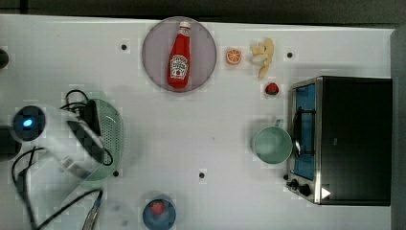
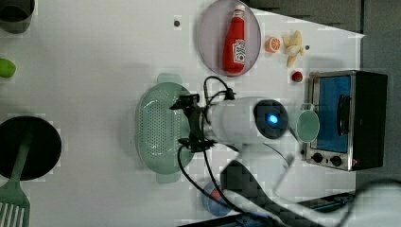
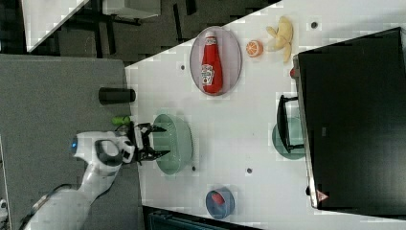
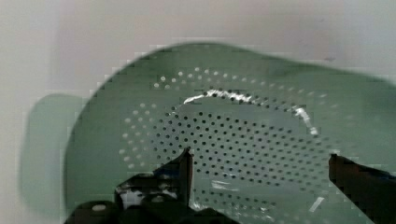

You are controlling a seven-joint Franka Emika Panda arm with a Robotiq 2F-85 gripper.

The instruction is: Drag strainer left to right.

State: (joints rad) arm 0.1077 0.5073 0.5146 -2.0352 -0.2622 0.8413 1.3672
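At the top view's left edge, mid-height, the strainer sits on the white table, its far side hidden under the arm. The pincer hangs spread wide and empty over the bowl, fingers pointing down into it, probably placed to catch a wall for the drag toward the cup and oven. The strainer stands mouth-up; its long axis runs top to bottom in the top view, tab handles at each end, across the drag direction.
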